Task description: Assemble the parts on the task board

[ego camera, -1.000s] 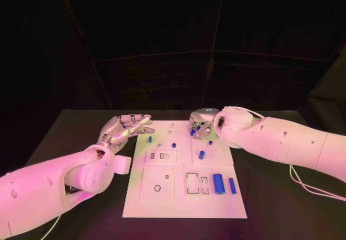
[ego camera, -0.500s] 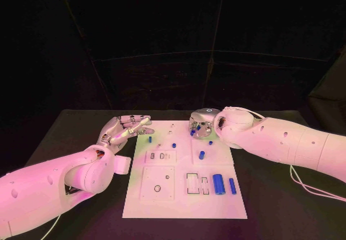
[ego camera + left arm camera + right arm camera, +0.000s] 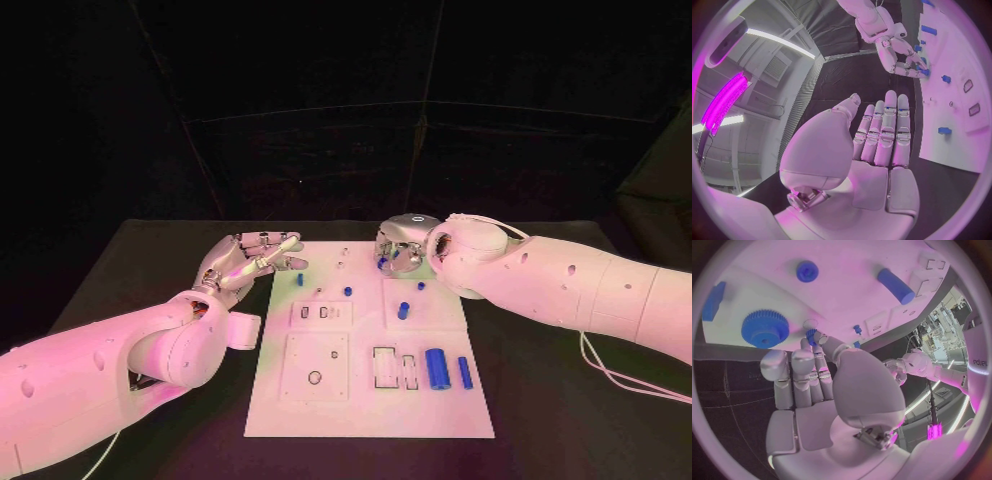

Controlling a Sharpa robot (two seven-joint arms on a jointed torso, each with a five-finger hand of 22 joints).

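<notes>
At the far end of the white task board, the right hand is lowered over the board's far right corner, fingers curled toward one another around a small blue part. The right wrist view shows the fingertips meeting at that blue piece, so it looks pinched, though how firmly I cannot tell. Just beside it on the board stand a blue gear, a round blue knob and a blue cylinder.

The left hand hovers off the board's far left edge, palm flat and fingers straight and close together, holding nothing (the left wrist view shows the empty palm clearly).

The likeliest trouble, as I judge it: the pinched part is small and the grip fine, so it could slip or tilt as it moves, or the fingers could knock the gear standing close by.

Nearer the robot, the board carries small blue pegs, another short blue piece, and two larger blue cylinders lying beside open rectangular slots. The round blue knob and the blue cylinder stand between the right hand and the two larger cylinders.
</notes>
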